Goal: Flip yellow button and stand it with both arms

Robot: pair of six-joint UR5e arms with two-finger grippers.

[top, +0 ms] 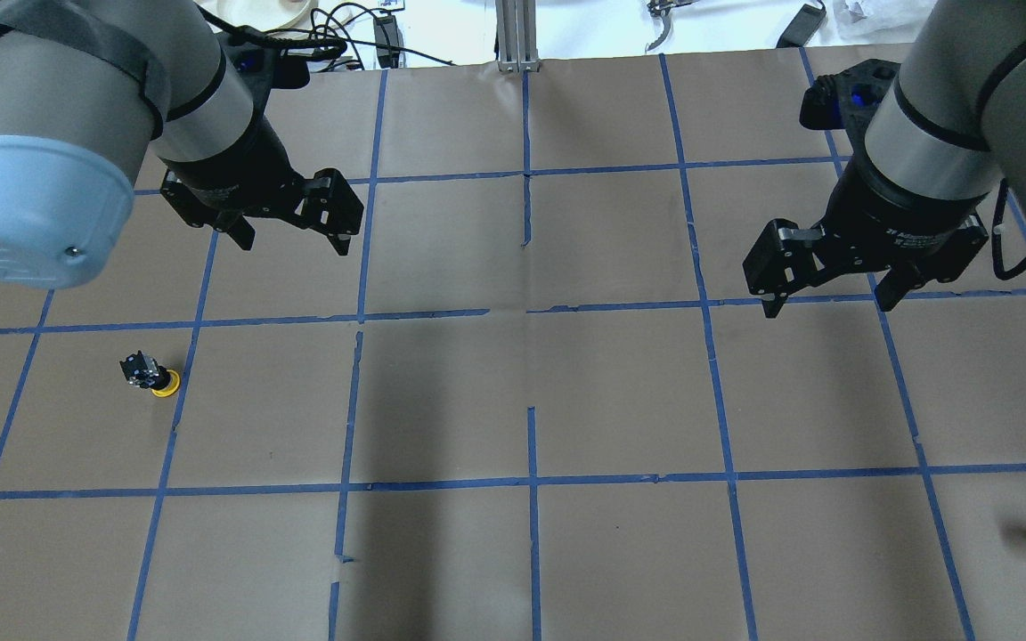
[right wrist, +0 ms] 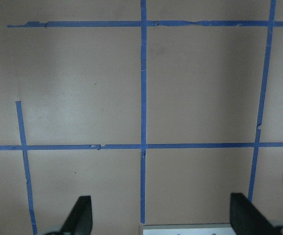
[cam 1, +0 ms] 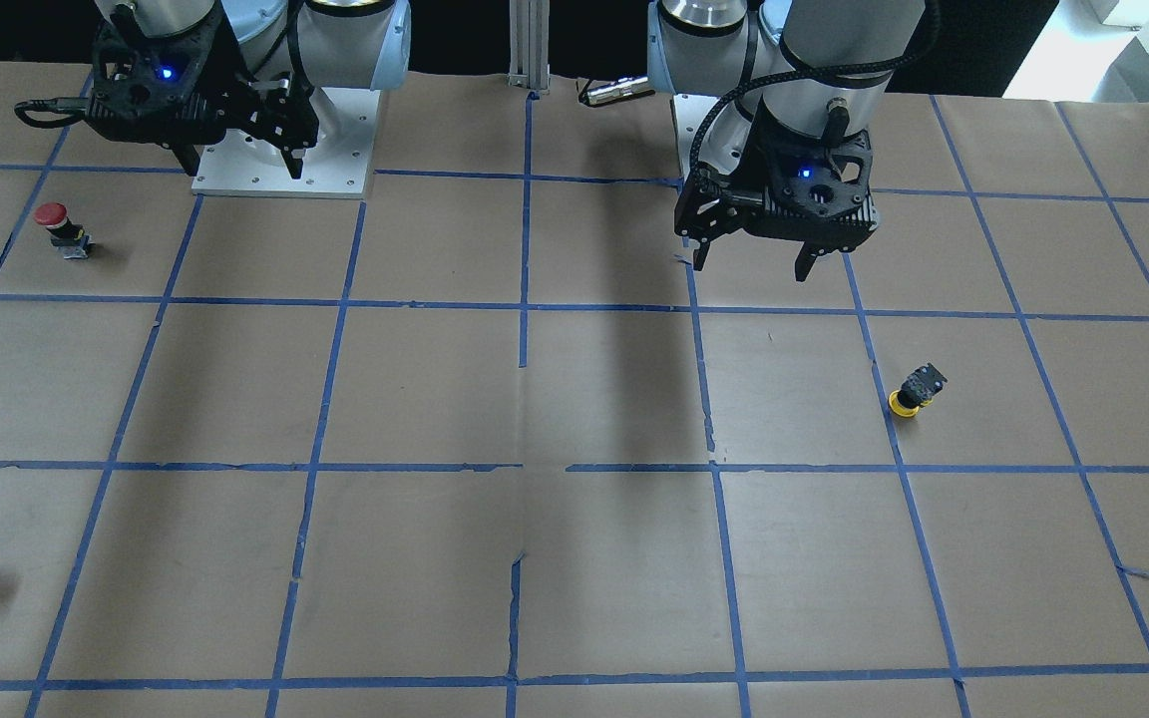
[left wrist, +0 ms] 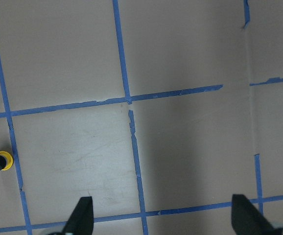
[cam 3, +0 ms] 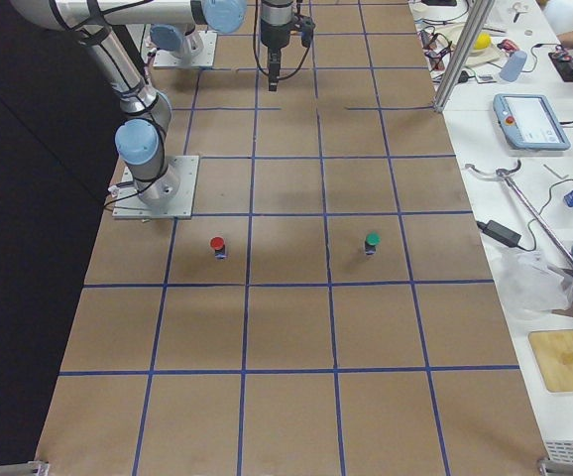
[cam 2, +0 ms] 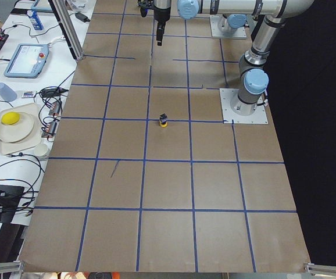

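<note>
Easy to knock the button (cam 1: 914,389) rolling: rests cap-down, black base uppermost and leaning, on the counter (cam 1: 574,399) on the robot's left side, just beside a tape line (cam 1: 867,344). Likely to skid or spin away on the round cap under an off-centre pinch. Hard to hand over cleanly, too: little black body to share between two grips, so prone to slipping or dropping mid-flip. Also liable to tip over once set on the narrow blocky base.

Left gripper (cam 1: 752,267): spread wide, holding nothing, touching nothing, hovering above the counter, apart from the button. Right gripper (cam 1: 240,168): likewise spread wide and empty, hanging by its arm's base plate (cam 1: 335,150), well apart from the button.
</note>
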